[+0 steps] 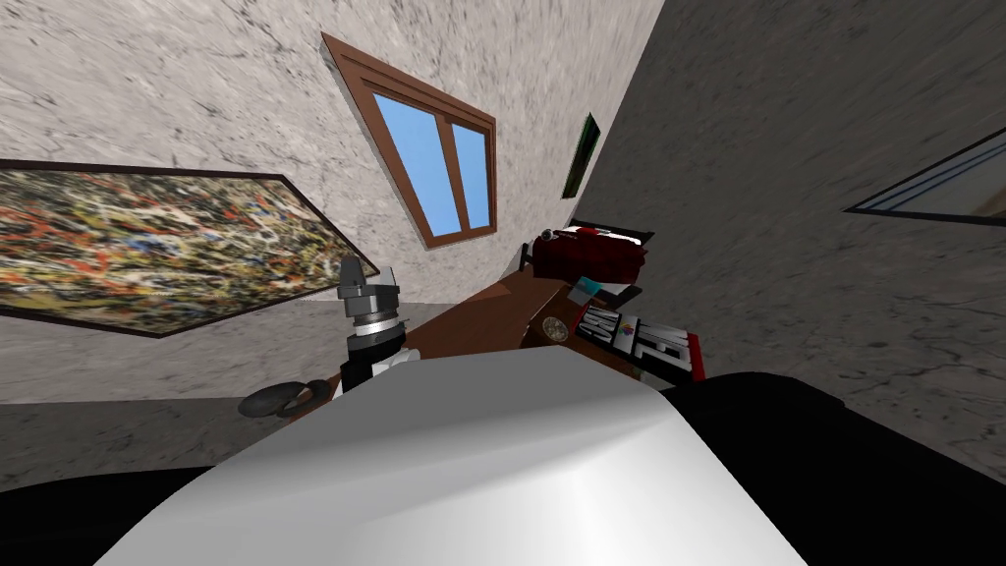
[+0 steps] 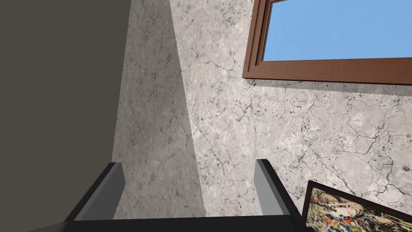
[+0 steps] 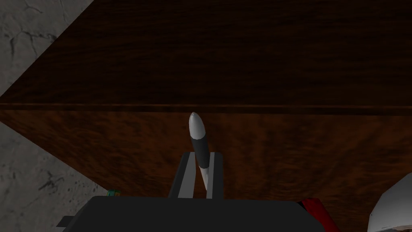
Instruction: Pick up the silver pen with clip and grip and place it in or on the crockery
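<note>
My right gripper (image 3: 201, 155) is shut on the pen (image 3: 197, 129), a slim pen with a silver tip and a black grip that sticks out past the fingertips. It hangs over a dark brown wooden tabletop (image 3: 261, 153). In the head view a dark grey, round, dish-like thing (image 1: 275, 400) lies at the near left end of the wooden table (image 1: 481, 319), partly hidden. My left arm (image 1: 368, 319) stands raised beside it, and the left gripper (image 2: 189, 177) is open with nothing between its fingers.
On the far right part of the table sit a dark red bag (image 1: 589, 254), a small round object (image 1: 555, 329) and a stack of boxes or books (image 1: 643, 339). A red thing (image 3: 318, 207) shows close to my right gripper. Grey walls close in behind the table.
</note>
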Motion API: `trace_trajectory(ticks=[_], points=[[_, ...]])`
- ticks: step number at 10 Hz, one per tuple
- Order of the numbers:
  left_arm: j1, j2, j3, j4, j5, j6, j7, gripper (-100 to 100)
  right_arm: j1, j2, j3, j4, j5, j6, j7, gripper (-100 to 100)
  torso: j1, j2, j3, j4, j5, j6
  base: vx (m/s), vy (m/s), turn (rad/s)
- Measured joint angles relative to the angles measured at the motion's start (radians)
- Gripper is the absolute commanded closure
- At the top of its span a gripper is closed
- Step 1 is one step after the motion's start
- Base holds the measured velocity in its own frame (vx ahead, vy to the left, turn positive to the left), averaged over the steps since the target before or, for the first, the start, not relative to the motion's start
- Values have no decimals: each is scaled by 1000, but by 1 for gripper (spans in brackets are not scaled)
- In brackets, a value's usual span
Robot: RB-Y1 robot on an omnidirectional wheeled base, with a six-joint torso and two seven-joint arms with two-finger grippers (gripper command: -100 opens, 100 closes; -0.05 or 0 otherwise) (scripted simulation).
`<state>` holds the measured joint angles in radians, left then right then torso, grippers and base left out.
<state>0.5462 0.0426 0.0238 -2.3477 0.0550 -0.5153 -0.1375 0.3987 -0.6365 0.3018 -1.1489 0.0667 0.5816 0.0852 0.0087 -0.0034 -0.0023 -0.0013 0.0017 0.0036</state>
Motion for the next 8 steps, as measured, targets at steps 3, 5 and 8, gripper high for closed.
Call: trace_trajectory(ticks=[3, 5, 8], points=[[0, 0, 0, 0, 0, 0, 0, 0, 31, -35, 3, -64, -29, 62, -11, 100, 1, 0, 0, 0, 0, 0, 29, 119, -3], [0, 0, 0, 0, 0, 0, 0, 0, 57, -54, 4, -112, -39, 102, -20, 100, -1, -1, -1, 0, 0, 0, 45, 82, -11], [0, 0, 0, 0, 0, 0, 0, 0, 77, -84, 6, -168, -60, 150, -27, 100, -3, -1, -1, -1, 0, 0, 45, 62, -21]])
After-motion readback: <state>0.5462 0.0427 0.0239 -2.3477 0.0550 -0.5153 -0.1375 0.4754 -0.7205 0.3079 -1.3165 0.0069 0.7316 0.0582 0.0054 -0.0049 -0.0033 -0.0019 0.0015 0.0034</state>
